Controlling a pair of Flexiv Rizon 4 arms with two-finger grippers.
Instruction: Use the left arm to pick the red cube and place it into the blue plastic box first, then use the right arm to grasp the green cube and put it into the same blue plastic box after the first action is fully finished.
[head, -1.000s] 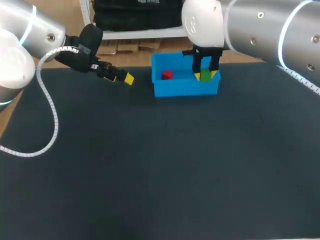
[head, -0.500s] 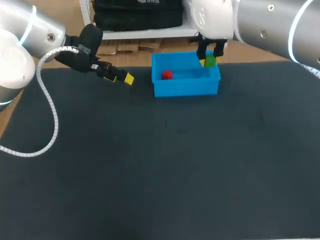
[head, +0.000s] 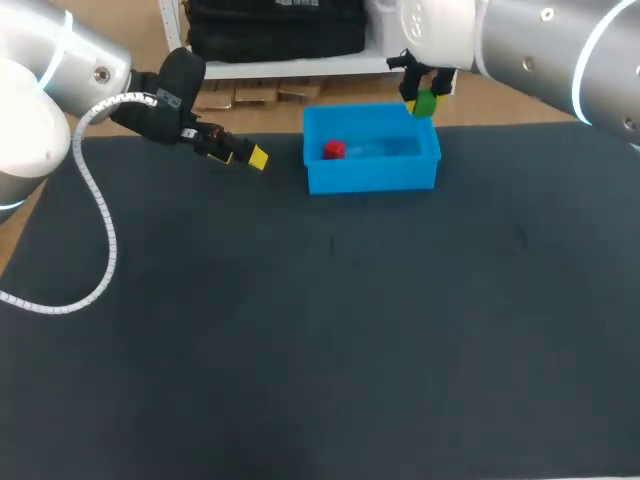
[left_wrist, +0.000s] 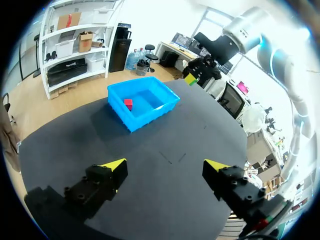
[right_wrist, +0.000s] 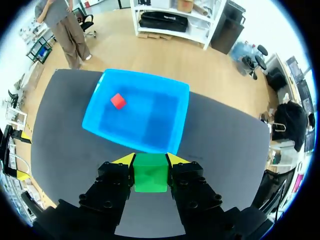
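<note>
Pinching small green cube (right_wrist: 151, 171) between yellow tips: right end effector (head: 422, 98), raised by far right corner of blue plastic box (head: 370, 178). Box interior lies ahead of and below fingers. Small red cube (head: 334, 150) already inside box. Left end effector (left_wrist: 165, 165) spread, empty, well apart from box, over dark counter (head: 300, 330).

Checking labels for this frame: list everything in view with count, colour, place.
table: 1, black top, carries the box
blue plastic box: 1, blue, far middle of the table
red cube: 1, red, inside the box, near its left end
green cube: 1, green, held in the air by the box's far right corner
left arm: 1, silver and black, left of the box, jaws open and empty
right arm: 1, silver, above the box's far right, jaws shut on the green cube
</note>
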